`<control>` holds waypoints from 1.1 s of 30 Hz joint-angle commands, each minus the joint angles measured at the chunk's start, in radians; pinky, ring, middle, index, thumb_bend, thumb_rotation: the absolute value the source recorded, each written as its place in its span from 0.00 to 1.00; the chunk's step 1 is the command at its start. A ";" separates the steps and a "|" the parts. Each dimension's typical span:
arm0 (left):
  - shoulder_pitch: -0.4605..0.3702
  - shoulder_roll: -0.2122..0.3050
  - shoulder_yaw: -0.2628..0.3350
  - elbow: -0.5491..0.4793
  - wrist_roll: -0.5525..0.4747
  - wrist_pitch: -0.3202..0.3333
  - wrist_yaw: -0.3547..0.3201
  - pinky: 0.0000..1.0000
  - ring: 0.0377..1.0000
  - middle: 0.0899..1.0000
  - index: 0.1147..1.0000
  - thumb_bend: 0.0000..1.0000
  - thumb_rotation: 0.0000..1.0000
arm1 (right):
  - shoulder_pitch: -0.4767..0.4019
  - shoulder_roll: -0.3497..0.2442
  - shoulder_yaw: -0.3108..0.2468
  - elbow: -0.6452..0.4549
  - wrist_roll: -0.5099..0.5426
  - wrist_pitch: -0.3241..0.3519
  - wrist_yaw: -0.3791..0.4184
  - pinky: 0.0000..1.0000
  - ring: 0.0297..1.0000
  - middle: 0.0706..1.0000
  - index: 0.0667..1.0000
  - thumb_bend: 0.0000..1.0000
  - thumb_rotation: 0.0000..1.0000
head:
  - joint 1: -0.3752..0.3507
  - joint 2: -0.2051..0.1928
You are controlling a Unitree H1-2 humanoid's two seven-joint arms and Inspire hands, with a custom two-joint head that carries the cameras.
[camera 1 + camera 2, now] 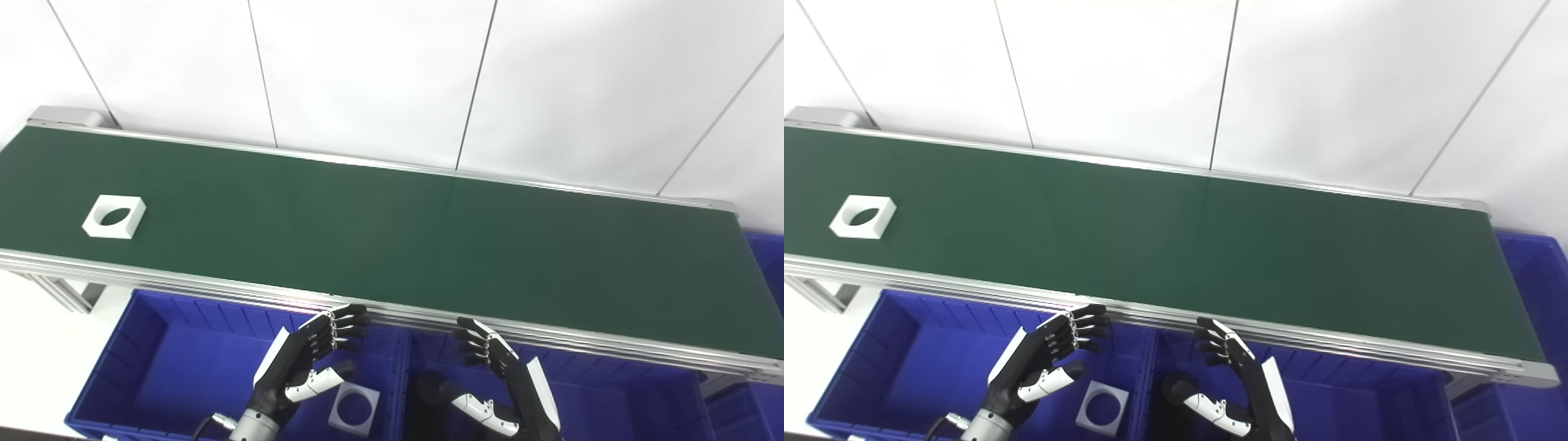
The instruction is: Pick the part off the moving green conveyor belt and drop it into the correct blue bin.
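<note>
A white square part with a round hole (114,216) lies flat on the green conveyor belt (392,239) at its far left end. A second white square part with a hole (354,408) rests inside the left blue bin (165,361). My left hand (309,362) hovers open above that bin, near its right side, holding nothing. My right hand (496,380) is open over the middle blue bin (612,398), also holding nothing. A dark cylindrical part (430,389) sits in the middle bin by the right hand's thumb. Both hands are in front of the belt's near rail.
The belt's aluminium frame (551,343) runs along the front, above the bins. A third blue bin (768,257) stands past the belt's right end. A white panelled wall (367,73) rises behind the belt. Grey frame legs (58,291) show at the lower left.
</note>
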State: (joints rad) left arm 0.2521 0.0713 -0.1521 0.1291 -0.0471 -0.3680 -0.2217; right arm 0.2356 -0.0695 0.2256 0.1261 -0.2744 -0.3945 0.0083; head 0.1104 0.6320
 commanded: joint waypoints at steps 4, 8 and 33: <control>-0.025 0.008 -0.004 0.022 -0.015 -0.067 -0.018 0.63 0.71 0.73 0.75 0.82 0.54 | -0.019 0.005 0.007 -0.001 0.003 -0.073 -0.026 0.64 0.71 0.75 0.82 0.61 0.51 | 0.042 -0.053; -0.032 0.008 -0.004 0.048 -0.017 -0.082 -0.026 0.63 0.71 0.73 0.74 0.80 0.51 | -0.024 -0.004 0.021 0.013 0.008 -0.075 -0.046 0.64 0.71 0.75 0.82 0.60 0.50 | 0.071 -0.084; -0.067 0.017 0.003 0.087 0.021 -0.100 -0.022 0.60 0.68 0.72 0.72 0.84 0.38 | -0.077 -0.061 0.127 0.105 0.068 -0.075 -0.154 0.60 0.68 0.73 0.83 0.53 0.41 | 0.202 -0.220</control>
State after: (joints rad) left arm 0.1977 0.0823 -0.1477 0.2526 -0.0320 -0.4263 -0.2433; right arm 0.1750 -0.1294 0.3500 0.2433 -0.2134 -0.4135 -0.1329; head 0.3052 0.4158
